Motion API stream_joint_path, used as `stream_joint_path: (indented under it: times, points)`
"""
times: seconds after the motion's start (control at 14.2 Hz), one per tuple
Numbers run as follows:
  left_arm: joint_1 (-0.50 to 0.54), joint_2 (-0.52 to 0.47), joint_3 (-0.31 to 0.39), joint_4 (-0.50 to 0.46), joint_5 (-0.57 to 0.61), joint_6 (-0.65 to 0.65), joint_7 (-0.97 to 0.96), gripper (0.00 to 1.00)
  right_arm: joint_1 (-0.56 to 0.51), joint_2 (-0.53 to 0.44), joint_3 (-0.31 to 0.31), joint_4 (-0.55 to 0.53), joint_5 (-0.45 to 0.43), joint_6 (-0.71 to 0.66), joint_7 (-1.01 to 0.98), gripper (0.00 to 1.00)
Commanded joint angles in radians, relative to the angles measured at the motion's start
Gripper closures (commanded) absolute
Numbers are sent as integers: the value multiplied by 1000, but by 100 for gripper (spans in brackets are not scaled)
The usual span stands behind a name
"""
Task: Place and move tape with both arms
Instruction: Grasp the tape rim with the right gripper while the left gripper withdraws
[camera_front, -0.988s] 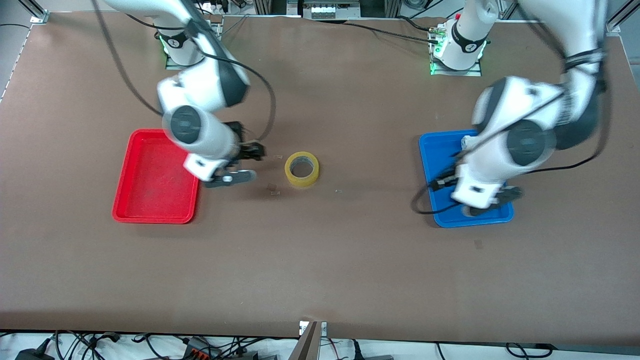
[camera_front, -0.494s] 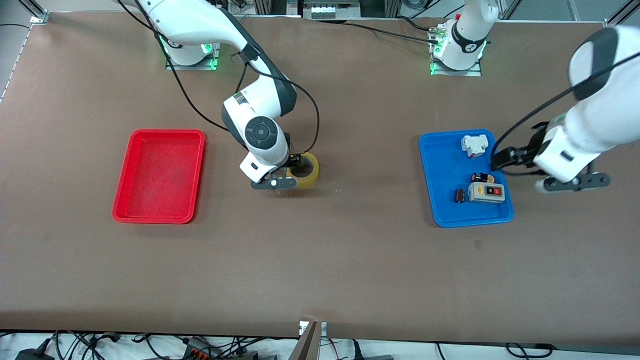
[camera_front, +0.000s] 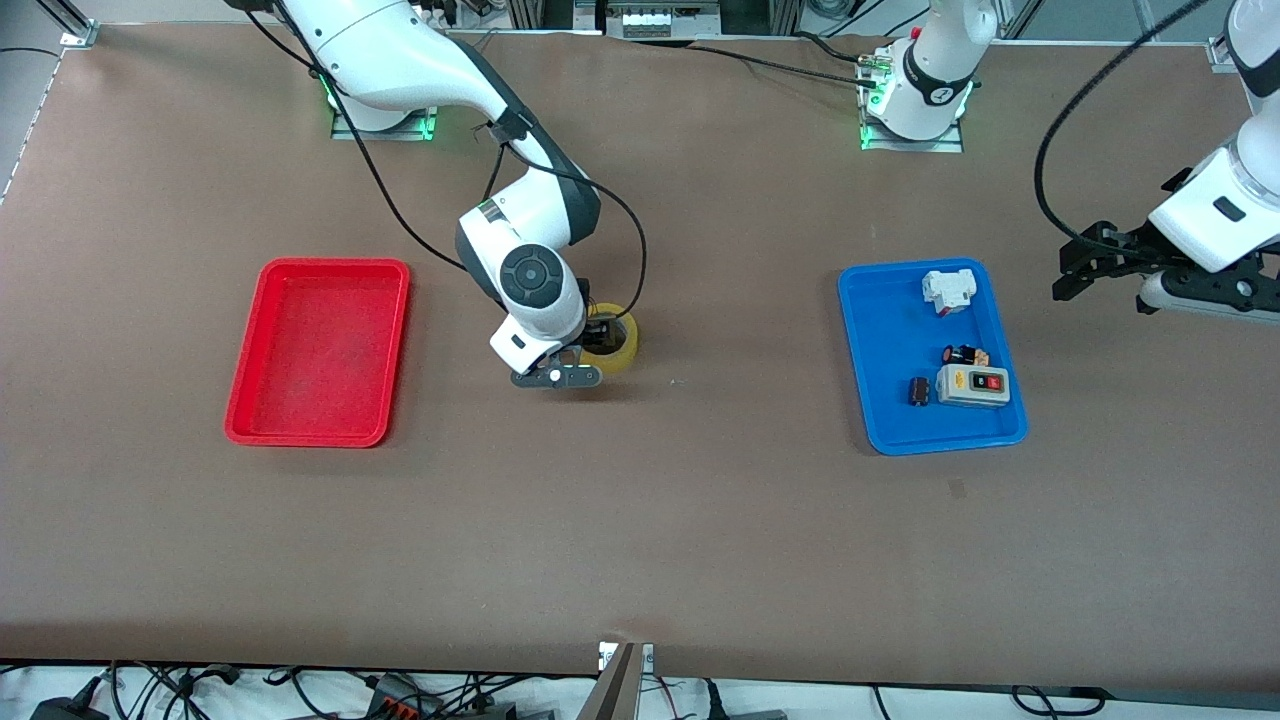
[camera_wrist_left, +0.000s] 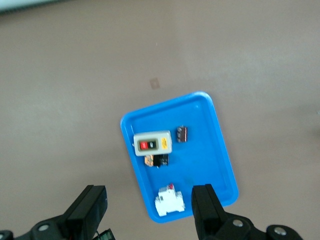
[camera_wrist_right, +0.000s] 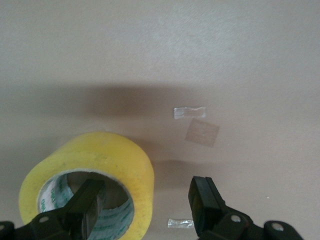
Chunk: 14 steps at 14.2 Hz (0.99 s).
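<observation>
The front camera is looking down from high across the table (camera_front: 640, 520), facing both bases. The left wrist camera is hanging well above the blue tray (camera_wrist_left: 220, 150) (also in the front view (camera_front: 880, 330)). The right wrist camera is sitting close over the tape (camera_wrist_right: 90, 170), shared with the front view (camera_front: 620, 345).

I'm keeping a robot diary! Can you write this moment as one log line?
right gripper: open, straddling tape wall on table | left gripper: open, waiting above table beside blue tray
</observation>
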Motion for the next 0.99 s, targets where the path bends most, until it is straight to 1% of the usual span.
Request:
stream_joint_path:
  times: [0.0, 0.21, 0.28, 0.35, 0.49, 0.56, 0.64, 0.78, 0.85, 0.92]
  points:
    - [-14, -36, 15, -24, 32, 4, 21, 0, 16, 11, -4, 24, 0, -2, 18, 0]
    - [-26, -46, 26, -24, 6, -45, 19, 0, 16, 20, -3, 23, -3, -1, 9, 1]
    - [-32, -50, 29, -26, -17, -48, 16, 0, 16, 26, -4, 23, -3, 1, 10, 4]
    - [-35, -47, 31, -26, -22, -46, 11, 0, 16, 33, -3, 24, -3, 1, 10, 11]
    - [-49, -48, 43, -29, -23, -48, 7, 0, 16, 34, -3, 24, -2, 1, 15, 37]
    - [-70, -50, 64, -27, -23, -51, -8, 0, 16, 34, -3, 23, 0, -1, 16, 52]
    - [-87, -50, 80, -24, -27, -51, -28, 0, 16, 34, -3, 24, 1, -1, 17, 63]
    - [-87, -46, 83, -26, -52, -60, -35, 0, 16, 34, -3, 24, 0, -4, 15, 85]
    - [-86, -50, 83, -26, -60, -86, -35, 0, 16, 31, -3, 24, 0, -7, 13, 96]
    - [-86, -51, 86, -24, -79, -100, -36, 0, 16, 30, -3, 24, 0, -7, 16, 100]
